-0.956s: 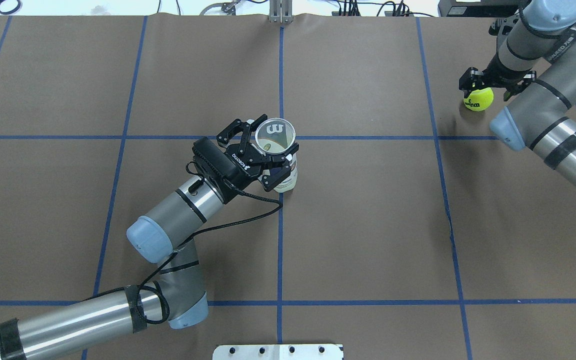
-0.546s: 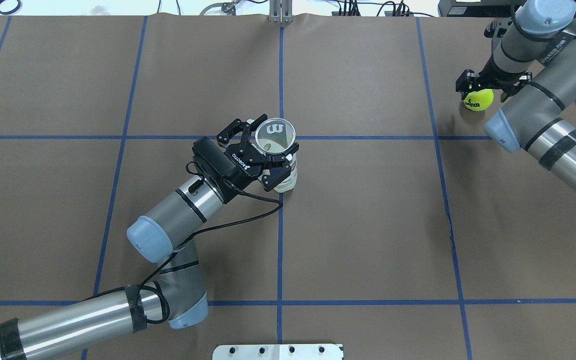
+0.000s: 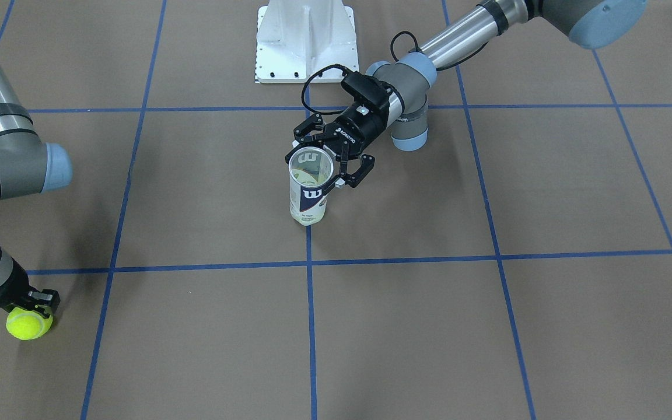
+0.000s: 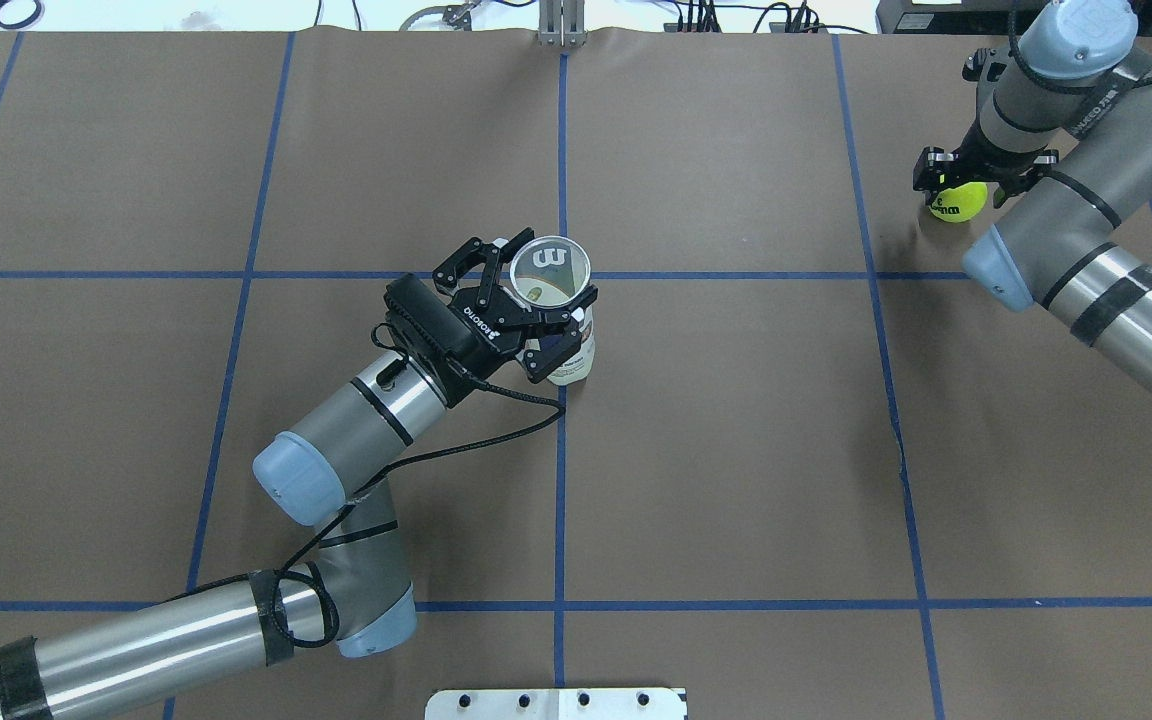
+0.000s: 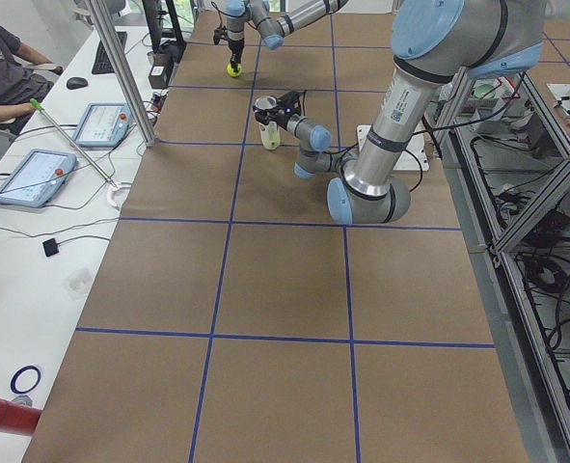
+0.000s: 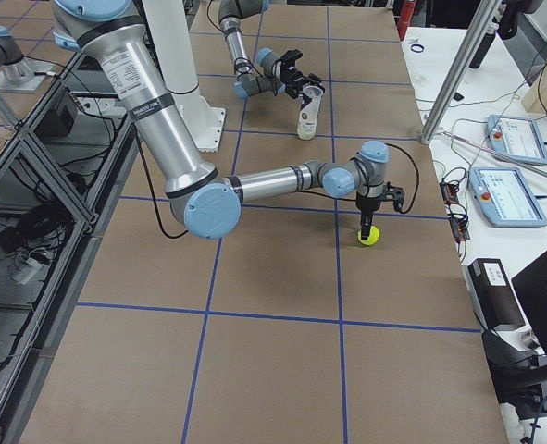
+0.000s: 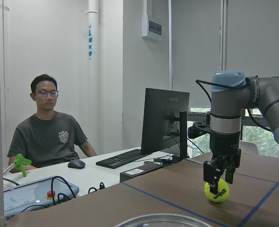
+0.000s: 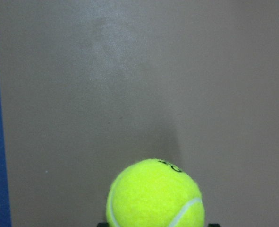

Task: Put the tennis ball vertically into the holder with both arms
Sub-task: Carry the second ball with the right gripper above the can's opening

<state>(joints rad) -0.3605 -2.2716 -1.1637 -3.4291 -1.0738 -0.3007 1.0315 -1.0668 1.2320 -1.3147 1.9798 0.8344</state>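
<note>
The holder (image 4: 572,352), a clear tube with a navy "W" label, stands upright at the table's middle with its mouth open upward; it also shows in the front view (image 3: 310,201). My left gripper (image 4: 543,287) is shut on the holder near its rim from the side. A yellow tennis ball (image 4: 958,202) lies on the table at the far right. My right gripper (image 4: 968,185) points down over the ball with its fingers on either side of it, and a gap shows in the front view (image 3: 12,319). The ball fills the lower middle of the right wrist view (image 8: 156,194).
The white pedestal base (image 3: 305,41) stands at the robot's edge. Blue tape lines (image 4: 560,480) divide the brown table cover. An operator (image 7: 47,137) sits at a desk with a monitor (image 7: 165,120) beyond the table's far side.
My right arm's wrist has come down a little above the ball. The ball, the holder and my left arm have stayed put.
</note>
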